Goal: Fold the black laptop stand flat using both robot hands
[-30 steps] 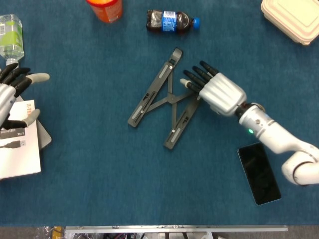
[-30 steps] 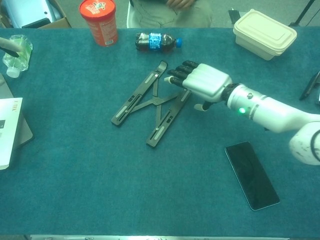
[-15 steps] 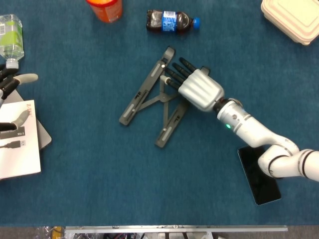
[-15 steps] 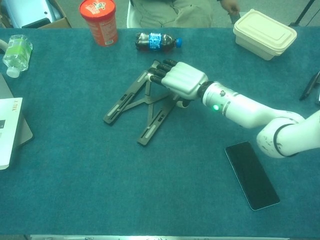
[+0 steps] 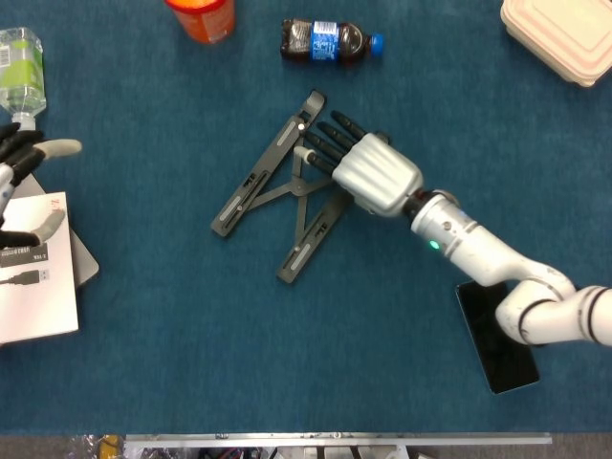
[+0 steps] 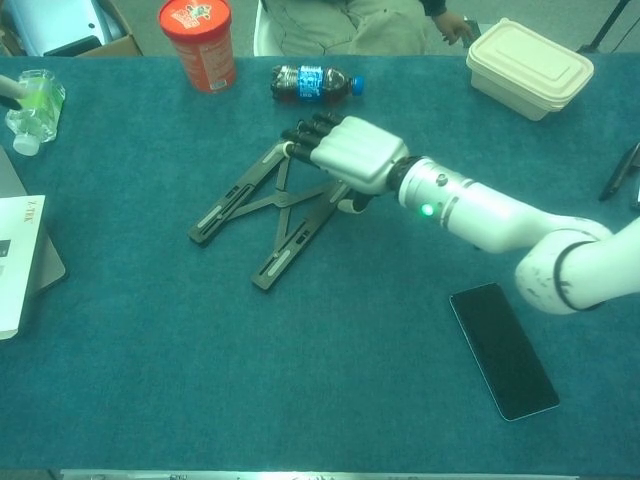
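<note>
Near right: black phone (image 5: pixel 504 335) flat on the blue cloth (image 5: pixel 191 363), partly under the right forearm in the head view.

Near left edge: white leaflet (image 5: pixel 33 282) on a grey slab. Just beyond it, left hand (image 5: pixel 17 182) at the frame edge, fingers apart, thumb pointing right, holding nothing (only partly visible).

Centre: black laptop stand (image 5: pixel 277 196) lies on the cloth, its two long bars roughly parallel and apart, joined by cross links. Right arm reaches in from the near right, wrist showing a green light. Right hand (image 5: pixel 363 167) lies palm down over the stand's right bar near its far end; dark fingers (image 6: pixel 305 135) extended, side by side, resting on the bars. The thumb is open, gripping nothing.

Far: cola bottle (image 5: pixel 327 41) on its side, orange tub (image 6: pixel 196 42) to its left, clear bottle (image 5: pixel 19 62) far left, beige lidded box (image 6: pixel 528 66) far right.
</note>
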Action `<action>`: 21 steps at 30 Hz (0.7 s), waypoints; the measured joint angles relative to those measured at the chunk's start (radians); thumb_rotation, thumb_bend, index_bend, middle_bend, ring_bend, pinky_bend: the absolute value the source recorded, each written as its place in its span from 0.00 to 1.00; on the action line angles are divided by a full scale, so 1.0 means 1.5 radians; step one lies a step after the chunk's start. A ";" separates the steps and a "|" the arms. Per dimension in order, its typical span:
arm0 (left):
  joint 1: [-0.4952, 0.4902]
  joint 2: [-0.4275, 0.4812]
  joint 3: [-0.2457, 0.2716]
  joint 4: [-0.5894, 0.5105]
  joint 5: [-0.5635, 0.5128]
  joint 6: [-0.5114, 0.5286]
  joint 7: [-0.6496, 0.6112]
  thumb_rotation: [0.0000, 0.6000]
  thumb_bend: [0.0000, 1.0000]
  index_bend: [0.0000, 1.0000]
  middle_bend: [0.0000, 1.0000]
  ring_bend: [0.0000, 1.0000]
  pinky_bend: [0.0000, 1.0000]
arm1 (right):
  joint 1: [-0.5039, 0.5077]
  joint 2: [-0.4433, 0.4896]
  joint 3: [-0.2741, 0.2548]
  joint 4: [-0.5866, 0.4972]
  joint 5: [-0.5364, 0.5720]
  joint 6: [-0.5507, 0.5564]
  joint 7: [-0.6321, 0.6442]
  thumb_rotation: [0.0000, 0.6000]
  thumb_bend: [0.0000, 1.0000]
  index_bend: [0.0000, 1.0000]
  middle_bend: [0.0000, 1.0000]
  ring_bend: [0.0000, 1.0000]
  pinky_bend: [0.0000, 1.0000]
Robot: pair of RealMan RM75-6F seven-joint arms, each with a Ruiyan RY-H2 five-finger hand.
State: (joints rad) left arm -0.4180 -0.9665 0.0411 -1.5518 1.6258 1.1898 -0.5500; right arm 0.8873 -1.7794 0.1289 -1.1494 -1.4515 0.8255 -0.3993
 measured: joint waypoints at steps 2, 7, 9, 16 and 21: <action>-0.016 -0.003 -0.004 -0.001 -0.002 -0.026 -0.016 0.86 0.36 0.23 0.25 0.12 0.03 | -0.009 0.026 -0.003 -0.033 0.000 0.010 0.002 1.00 0.20 0.00 0.00 0.00 0.00; -0.062 -0.024 -0.013 0.009 -0.012 -0.099 -0.042 0.35 0.36 0.27 0.25 0.12 0.03 | -0.036 0.096 -0.016 -0.109 -0.003 0.044 0.001 1.00 0.20 0.00 0.00 0.00 0.00; -0.079 -0.035 -0.016 0.015 -0.016 -0.126 -0.048 0.21 0.36 0.28 0.24 0.12 0.03 | -0.051 0.126 -0.021 -0.137 -0.006 0.064 -0.002 1.00 0.20 0.00 0.00 0.00 0.00; -0.135 -0.076 -0.022 0.033 -0.041 -0.225 -0.051 0.00 0.30 0.30 0.22 0.10 0.02 | -0.095 0.196 -0.037 -0.192 -0.016 0.119 0.007 1.00 0.20 0.00 0.00 0.00 0.00; -0.152 -0.099 -0.022 0.046 -0.063 -0.260 -0.009 0.00 0.27 0.31 0.18 0.04 0.00 | -0.107 0.204 -0.053 -0.190 -0.030 0.128 0.032 1.00 0.20 0.00 0.00 0.00 0.00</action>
State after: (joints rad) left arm -0.6458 -1.1152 0.0079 -1.4832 1.5313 0.8005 -0.5640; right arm 0.7261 -1.4737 0.0501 -1.4350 -1.4972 1.0179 -0.3518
